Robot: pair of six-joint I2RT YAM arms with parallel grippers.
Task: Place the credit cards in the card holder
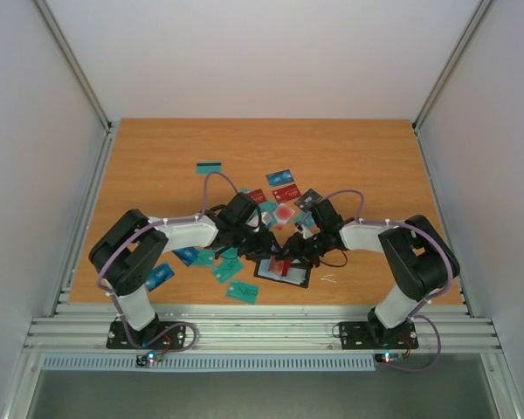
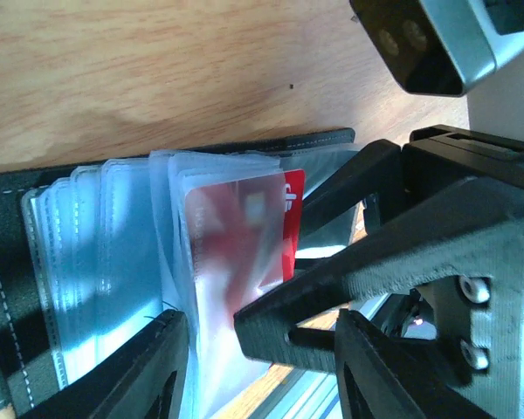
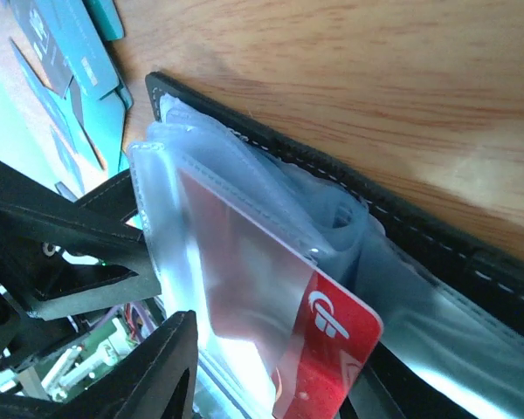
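Lying open at the table's near middle: one card holder, one red card half inside its clear sleeves between the right gripper's parted jaws, left gripper likewise parted astride those sleeves, roughly a dozen credit cards loose nearby.

From above the light is even and soft, the bench bright, shadows faint beneath my arms. Both wrist views are close and mostly sharp; the clear sleeves glare pale blue, the red card sharper.
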